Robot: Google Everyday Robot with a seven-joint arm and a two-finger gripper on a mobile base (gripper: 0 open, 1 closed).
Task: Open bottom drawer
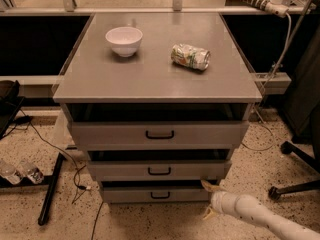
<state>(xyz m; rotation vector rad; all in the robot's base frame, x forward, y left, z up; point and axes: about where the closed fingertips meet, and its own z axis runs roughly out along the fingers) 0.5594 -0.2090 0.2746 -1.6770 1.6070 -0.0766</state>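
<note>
In the camera view, the lowest narrow grey drawer point(127, 194), with a small black bar handle point(160, 195), sat at the foot of the grey cabinet bench point(150, 79), with a dark gap above its front. The white arm's hand point(208, 200) was just beside the drawer's right end, its yellowish fingers point(209, 185) spread apart.

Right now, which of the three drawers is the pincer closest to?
The bottom drawer, the one with the narrowest front; the pincer sits at its right end.
</note>
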